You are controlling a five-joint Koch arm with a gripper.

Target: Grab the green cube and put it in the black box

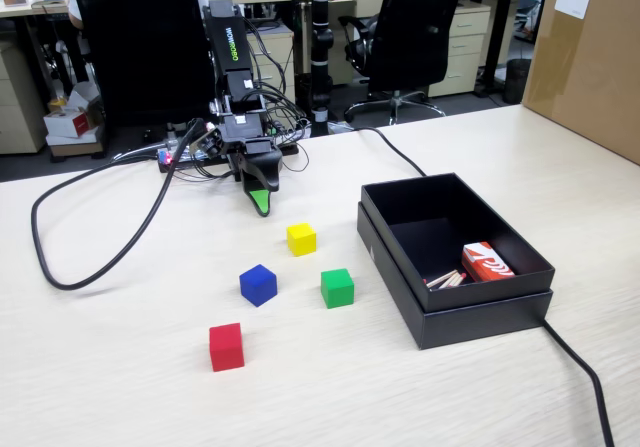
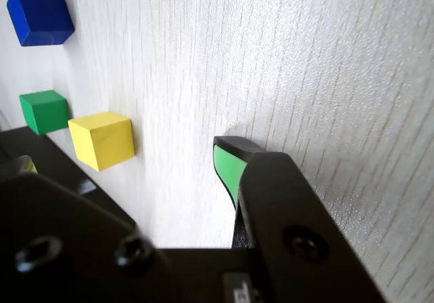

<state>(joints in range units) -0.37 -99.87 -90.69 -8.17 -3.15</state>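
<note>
The green cube [image 1: 337, 288] sits on the pale table just left of the black box [image 1: 480, 322], a short gap between them. In the wrist view the green cube [image 2: 44, 111] shows at the left edge, beyond a yellow cube. My gripper [image 1: 258, 203] hangs tip-down at the back of the table, well behind the green cube and just above the surface. It holds nothing. One green-padded fingertip [image 2: 227, 164] shows its inner face, with bare table beside it, so the jaws stand apart.
A yellow cube [image 1: 301, 239] lies closest to the gripper, a blue cube [image 1: 258, 285] left of the green one, a red cube [image 1: 226, 347] nearer the front. A red-and-white carton [image 1: 486, 263] lies inside the box. A black cable [image 1: 60, 277] loops at left; a cardboard box [image 1: 590, 57] stands far right.
</note>
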